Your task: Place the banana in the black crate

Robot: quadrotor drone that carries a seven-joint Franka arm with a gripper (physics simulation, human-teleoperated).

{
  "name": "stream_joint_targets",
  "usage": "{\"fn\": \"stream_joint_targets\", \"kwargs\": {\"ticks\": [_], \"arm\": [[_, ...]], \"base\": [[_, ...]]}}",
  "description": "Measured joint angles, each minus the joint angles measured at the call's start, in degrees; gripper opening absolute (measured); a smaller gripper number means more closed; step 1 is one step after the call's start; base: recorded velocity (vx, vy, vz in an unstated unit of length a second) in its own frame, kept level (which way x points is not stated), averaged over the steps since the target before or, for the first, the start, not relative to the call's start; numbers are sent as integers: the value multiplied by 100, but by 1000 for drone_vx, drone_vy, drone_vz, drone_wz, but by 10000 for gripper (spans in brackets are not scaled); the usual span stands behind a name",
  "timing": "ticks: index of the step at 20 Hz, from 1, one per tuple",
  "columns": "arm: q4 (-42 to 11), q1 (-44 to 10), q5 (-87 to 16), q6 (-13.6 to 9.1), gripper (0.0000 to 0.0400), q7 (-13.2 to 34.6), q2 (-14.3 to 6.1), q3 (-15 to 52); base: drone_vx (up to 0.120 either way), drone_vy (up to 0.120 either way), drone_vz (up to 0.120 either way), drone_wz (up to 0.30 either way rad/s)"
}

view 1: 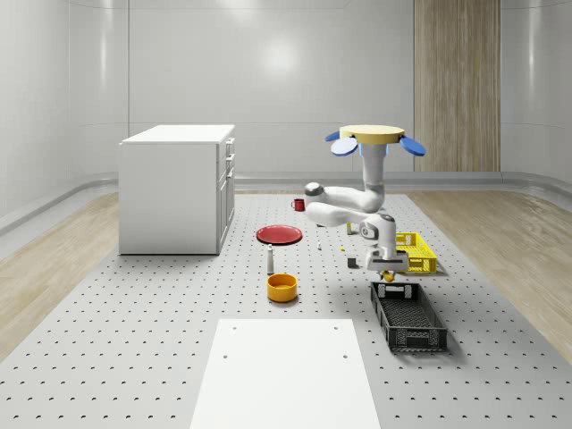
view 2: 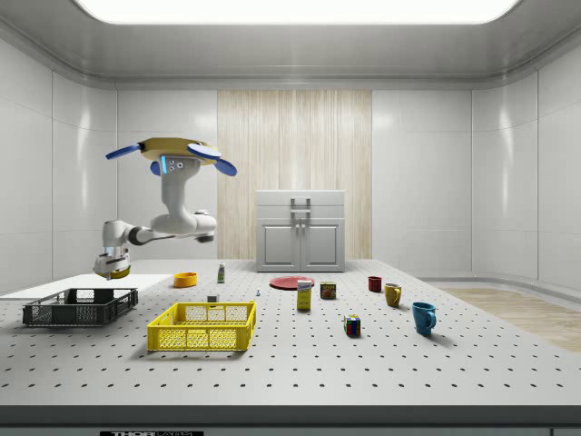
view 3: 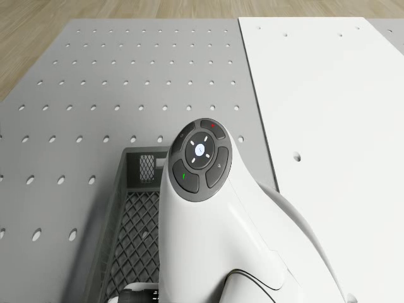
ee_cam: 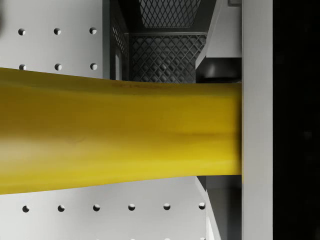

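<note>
Whole-scene view: the drone (view 1: 376,136) hovers above the perforated table (view 1: 134,322), its arm (view 1: 349,201) bent down so the gripper (view 1: 390,274) hangs just over the far end of the black crate (view 1: 408,317), a yellow crate (view 1: 413,253) behind it.

Side view: the gripper (view 2: 113,270) holds the banana (view 2: 118,272) above the black crate (view 2: 80,307).

Drone view: the arm (view 3: 214,214) stands over the black crate (view 3: 136,208).

Wrist view: the jaws are clamped on the banana (ee_cam: 120,135), which lies crosswise between them, with the black crate's (ee_cam: 165,50) mesh beneath.
</note>
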Motion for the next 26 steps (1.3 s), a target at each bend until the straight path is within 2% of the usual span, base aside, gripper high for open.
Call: {"fn": "stream_joint_targets", "kwargs": {"ticks": [7,13,18,21,26], "arm": [[0,-1,2,4,199,1,-5,1],[0,-2,3,8,199,1,-8,1],[0,-2,4,10,199,2,-11,1],[0,-3,5,12,199,2,-12,2],[33,-24,-144,71,199,6,-22,-157]], "base": [[120,114,0,0],[107,0,0,0],[120,0,-120,0],[120,0,-27,0],[16,0,0,0]]}}
